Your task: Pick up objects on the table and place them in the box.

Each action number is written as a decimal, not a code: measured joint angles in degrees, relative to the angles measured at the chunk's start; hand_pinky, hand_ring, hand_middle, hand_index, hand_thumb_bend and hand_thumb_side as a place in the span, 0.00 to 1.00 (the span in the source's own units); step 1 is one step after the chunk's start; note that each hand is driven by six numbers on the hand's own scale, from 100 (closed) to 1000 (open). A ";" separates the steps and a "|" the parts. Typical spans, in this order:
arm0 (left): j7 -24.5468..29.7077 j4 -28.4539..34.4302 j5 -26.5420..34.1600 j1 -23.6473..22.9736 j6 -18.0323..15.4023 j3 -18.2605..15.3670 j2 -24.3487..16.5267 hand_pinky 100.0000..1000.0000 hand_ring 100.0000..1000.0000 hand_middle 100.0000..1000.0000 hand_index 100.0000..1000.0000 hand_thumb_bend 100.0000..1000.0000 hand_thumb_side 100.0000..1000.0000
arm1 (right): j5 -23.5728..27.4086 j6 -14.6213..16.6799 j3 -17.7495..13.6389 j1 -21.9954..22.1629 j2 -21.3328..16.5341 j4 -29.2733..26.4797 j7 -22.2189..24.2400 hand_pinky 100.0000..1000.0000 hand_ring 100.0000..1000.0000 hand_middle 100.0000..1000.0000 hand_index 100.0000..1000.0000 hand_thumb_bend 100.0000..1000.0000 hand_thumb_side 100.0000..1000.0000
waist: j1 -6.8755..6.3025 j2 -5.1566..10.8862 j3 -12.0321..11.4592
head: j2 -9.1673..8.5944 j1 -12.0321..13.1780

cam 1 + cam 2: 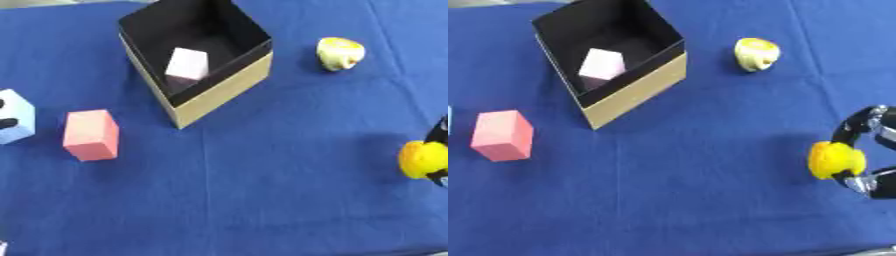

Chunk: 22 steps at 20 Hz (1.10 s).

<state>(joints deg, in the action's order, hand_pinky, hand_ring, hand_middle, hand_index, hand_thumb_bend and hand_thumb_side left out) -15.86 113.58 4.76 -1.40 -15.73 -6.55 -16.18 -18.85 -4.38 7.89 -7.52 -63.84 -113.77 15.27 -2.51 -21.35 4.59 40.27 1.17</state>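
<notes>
In the left eye view, an open cardboard box with a black lining and tan outer walls (219, 87) is sitting at the far middle of the blue cloth-covered table (262, 200), and a pale pink block (186, 65) is lying inside it. A salmon-pink rectangular block (90, 135) is standing to the box's left, with a light blue cube beyond it at the picture's edge. A pale yellow rounded object (339, 53) is resting to the right of the box. At the right edge a bright yellow ball-like object (423, 159) is showing, with only a dark sliver of the hand around it.

In the right eye view, the robot's right hand (866, 150) is coming in from the right edge, its dark fingers curling above and below the yellow ball and pinching it. The ball is sitting well apart from the box, near the table's right side; whether it is lifted off the cloth cannot be told. The left hand is showing only as dark fingertips at the left edge of the left eye view.

The risk, as I judge it, is the round ball slipping out of so narrow a pinch while travelling to the box, or the hand clipping the box's near right corner and shoving it askew.
</notes>
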 measured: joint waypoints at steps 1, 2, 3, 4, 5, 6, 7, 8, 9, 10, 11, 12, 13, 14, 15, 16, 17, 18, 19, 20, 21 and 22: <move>0.00 0.00 0.00 0.00 0.00 0.00 0.00 0.61 0.74 0.66 0.83 0.09 0.71 | 0.22 0.83 -0.22 -1.53 -0.22 0.00 -0.44 0.75 0.64 0.46 0.61 0.16 0.00 | 0.16 0.07 -0.11 | 0.00 -0.02; 0.01 0.00 0.00 0.00 0.00 0.01 0.00 0.61 0.74 0.66 0.83 0.09 0.71 | 0.57 1.66 -0.41 -3.37 -0.67 0.00 -0.75 0.75 0.64 0.46 0.61 0.27 0.00 | 0.36 0.15 -0.29 | 0.00 -0.07; 0.05 0.00 0.00 0.00 0.01 0.05 -0.01 0.61 0.74 0.66 0.83 0.09 0.71 | 1.03 2.40 -0.48 -5.49 -1.19 0.00 -0.85 0.75 0.64 0.47 0.62 0.27 0.00 | 0.56 0.21 -0.44 | 0.00 -0.16; 0.13 0.00 0.04 0.05 0.06 0.21 -0.03 0.61 0.74 0.66 0.83 0.09 0.71 | 1.65 3.00 -0.46 -7.91 -1.69 0.00 -0.73 0.75 0.64 0.47 0.62 0.27 0.00 | 0.81 0.31 -0.67 | 0.00 -0.34; 0.26 0.00 0.10 0.14 0.08 0.35 -0.06 0.61 0.74 0.66 0.83 0.09 0.71 | 2.42 3.39 -0.35 -10.68 -2.18 0.00 -0.40 0.75 0.64 0.47 0.62 0.27 0.00 | 1.01 0.46 -1.02 | 0.00 -0.55; 0.40 0.00 0.17 0.27 0.08 0.45 -0.15 0.61 0.74 0.66 0.83 0.09 0.71 | 3.37 3.53 -0.01 -13.64 -2.57 0.00 0.15 0.75 0.64 0.47 0.62 0.27 0.00 | 1.23 0.61 -1.39 | 0.00 -0.82; 0.55 0.00 0.25 0.36 0.08 0.62 -0.40 0.61 0.74 0.66 0.83 0.09 0.71 | 4.31 3.32 0.43 -16.63 -2.70 0.00 0.91 0.75 0.63 0.47 0.62 0.27 0.00 | 1.44 0.75 -1.75 | 0.00 -1.08; 0.70 0.00 0.29 0.41 0.12 0.71 -0.62 0.61 0.74 0.66 0.83 0.09 0.71 | 5.17 2.76 0.92 -19.59 -2.71 0.00 1.85 0.75 0.63 0.47 0.62 0.26 0.00 | 1.63 0.83 -2.14 | 0.00 -1.40; 0.84 0.00 0.32 0.41 0.11 0.75 -0.82 0.61 0.74 0.66 0.83 0.09 0.71 | 5.92 1.84 1.41 -22.53 -2.65 -0.01 2.87 0.75 0.63 0.47 0.62 0.26 0.00 | 1.86 0.86 -2.56 | 0.00 -1.74; 0.99 0.00 0.33 0.41 0.11 0.85 -1.05 0.61 0.74 0.66 0.83 0.09 0.71 | 6.64 0.71 1.90 -25.32 -2.35 -0.01 3.95 0.75 0.63 0.47 0.62 0.26 0.00 | 2.04 0.86 -2.92 | 0.01 -2.03; 1.12 0.00 0.34 0.42 0.11 0.94 -1.09 0.61 0.74 0.66 0.83 0.09 0.71 | 7.28 -0.61 2.40 -27.96 -1.85 -0.01 5.00 0.75 0.63 0.47 0.63 0.26 0.00 | 2.24 0.86 -3.25 | 0.01 -2.32; 1.20 0.00 0.35 0.42 0.12 1.04 -1.18 0.61 0.74 0.66 0.83 0.09 0.71 | 7.71 -2.07 2.89 -30.39 -1.16 -0.01 5.99 0.75 0.63 0.47 0.63 0.26 0.00 | 2.40 0.86 -3.57 | 0.01 -2.55; 1.29 0.00 0.36 0.43 0.08 1.06 -1.39 0.61 0.74 0.66 0.83 0.09 0.71 | 7.97 -3.63 3.42 -32.74 -0.32 -0.01 6.93 0.75 0.63 0.47 0.63 0.26 0.00 | 2.58 0.86 -3.95 | 0.01 -2.81; 1.43 0.00 0.37 0.46 0.07 1.11 -1.58 0.61 0.74 0.66 0.83 0.09 0.71 | 8.03 -5.21 3.92 -35.08 0.67 -0.01 7.80 0.75 0.63 0.47 0.63 0.25 0.00 | 2.75 0.86 -4.43 | 0.02 -3.08; 1.57 0.00 0.40 0.48 0.07 1.24 -1.70 0.61 0.74 0.66 0.83 0.09 0.71 | 8.03 -6.69 4.48 -37.41 1.79 0.03 8.63 0.74 0.63 0.47 0.64 0.25 0.00 | 2.96 0.85 -4.88 | 0.02 -3.35; 1.70 0.00 0.45 0.54 0.13 1.40 -1.86 0.61 0.74 0.66 0.83 0.09 0.71 | 8.01 -7.96 5.00 -39.55 2.98 0.26 9.35 0.74 0.63 0.47 0.64 0.24 0.00 | 3.20 0.84 -5.23 | 0.02 -3.64; 1.83 0.00 0.54 0.68 0.13 1.48 -2.04 0.61 0.74 0.66 0.83 0.09 0.71 | 7.94 -8.99 5.52 -41.69 4.23 0.93 9.96 0.74 0.63 0.47 0.64 0.24 0.00 | 3.42 0.82 -5.66 | 0.02 -3.93; 1.99 0.00 0.62 0.85 0.14 1.61 -2.09 0.61 0.74 0.66 0.83 0.09 0.71 | 7.84 -9.77 6.01 -43.72 5.54 1.91 10.45 0.74 0.63 0.47 0.64 0.23 0.00 | 3.72 0.77 -6.14 | 0.02 -4.27; 2.15 0.00 0.72 0.96 0.15 1.75 -2.20 0.61 0.74 0.66 0.83 0.09 0.71 | 7.67 -10.27 6.51 -45.59 6.95 3.17 10.87 0.74 0.63 0.48 0.64 0.23 0.00 | 3.97 0.67 -6.57 | 0.02 -4.59; 2.23 0.00 0.80 1.04 0.16 1.78 -2.41 0.61 0.74 0.66 0.83 0.09 0.71 | 7.43 -10.57 6.98 -47.18 8.30 4.53 11.17 0.74 0.63 0.48 0.64 0.23 0.00 | 4.21 0.54 -6.97 | 0.01 -4.91; 2.34 0.00 0.85 1.23 0.17 1.85 -2.59 0.61 0.74 0.66 0.83 0.09 0.71 | 7.18 -10.73 7.43 -48.62 9.62 6.06 11.37 0.74 0.63 0.48 0.64 0.24 0.00 | 4.41 0.44 -7.41 | 0.00 -5.24; 2.50 0.00 0.88 1.50 0.18 2.04 -2.71 0.61 0.74 0.66 0.83 0.09 0.71 | 6.81 -10.77 7.93 -49.94 10.94 7.66 11.51 0.74 0.63 0.48 0.65 0.25 0.00 | 4.61 0.34 -7.88 | -0.04 -5.57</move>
<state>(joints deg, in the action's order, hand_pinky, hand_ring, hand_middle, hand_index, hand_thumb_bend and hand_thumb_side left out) -13.36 113.58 5.64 0.10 -15.55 -4.51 -18.89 -12.03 -15.16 15.82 -57.46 -52.90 -106.11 26.78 2.09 -21.01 -3.29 40.22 -4.40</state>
